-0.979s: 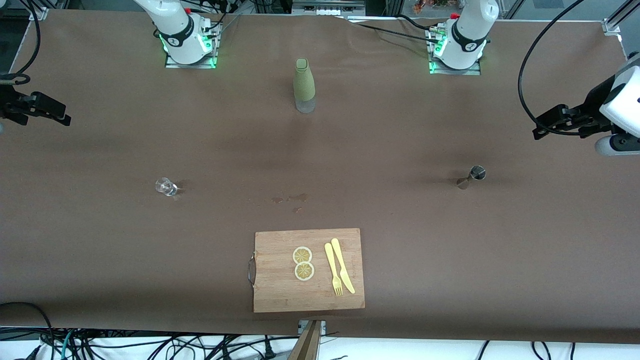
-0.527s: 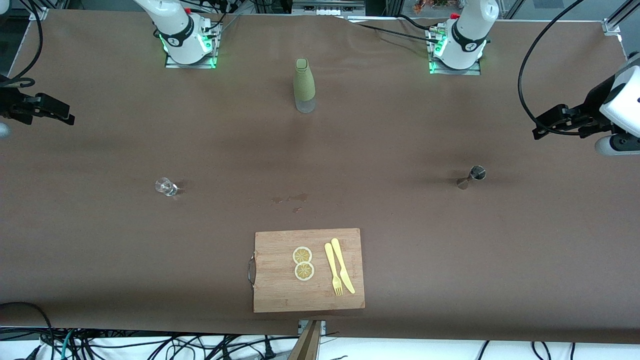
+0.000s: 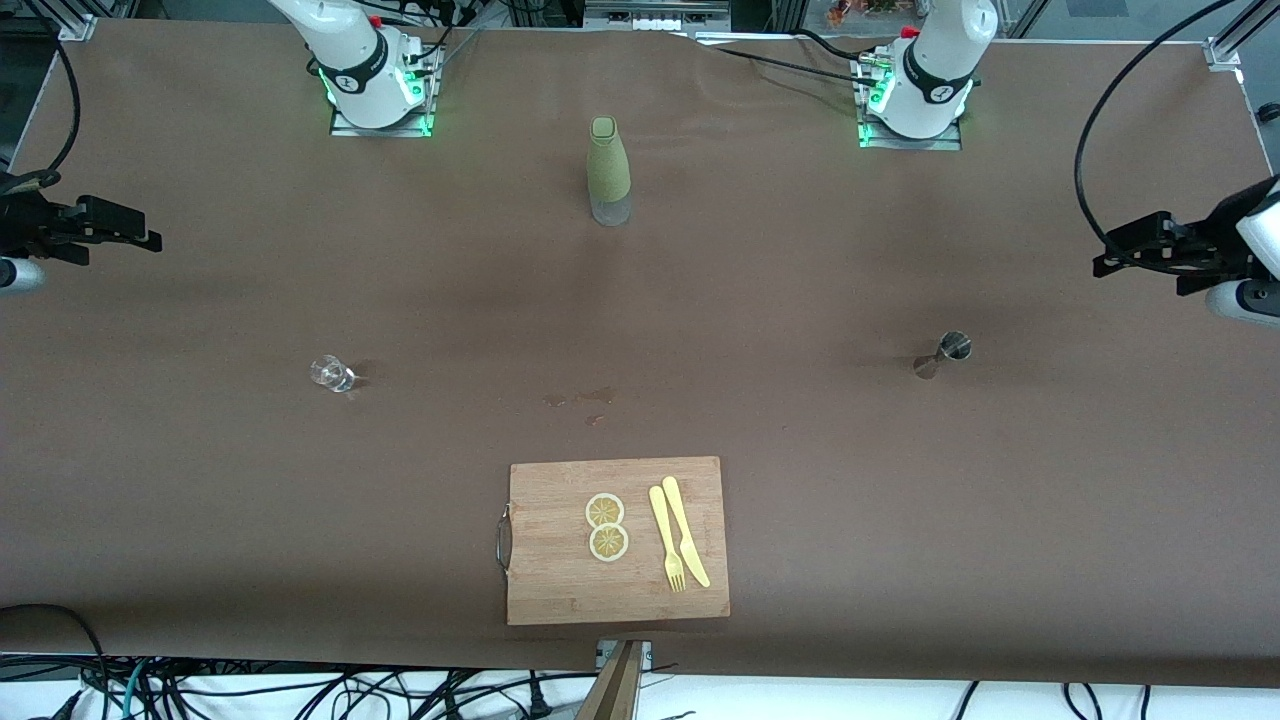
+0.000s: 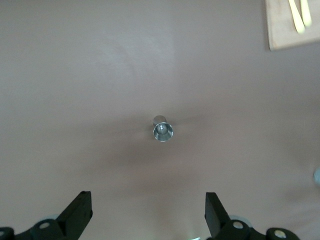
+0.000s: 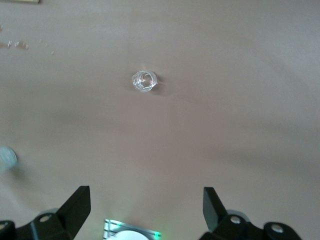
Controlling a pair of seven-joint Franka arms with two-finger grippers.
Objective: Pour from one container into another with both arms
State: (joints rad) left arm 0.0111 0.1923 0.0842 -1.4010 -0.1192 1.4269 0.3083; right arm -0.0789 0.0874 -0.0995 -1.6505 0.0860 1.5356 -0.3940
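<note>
A small clear glass (image 3: 331, 373) (image 5: 144, 81) stands toward the right arm's end of the table. A metal jigger (image 3: 945, 352) (image 4: 163, 131) stands upright toward the left arm's end. A green bottle (image 3: 609, 170) with a clear base stands between the two arm bases. My right gripper (image 3: 145, 238) (image 5: 145, 194) hangs open and empty over the table's edge at its own end, with the glass well apart from its fingers. My left gripper (image 3: 1108, 250) (image 4: 148, 199) hangs open and empty over the table at its own end, well apart from the jigger.
A wooden cutting board (image 3: 560, 580) lies near the front edge with two lemon slices (image 3: 606, 526), a yellow fork (image 3: 666, 538) and a yellow knife (image 3: 685, 530). Small wet spots (image 3: 585, 398) mark the cloth between the board and the bottle. Cables hang along the table's edges.
The right gripper has edged in toward the table's middle. The left gripper has drawn back toward its own end of the table. Glass, jigger and bottle have not moved.
</note>
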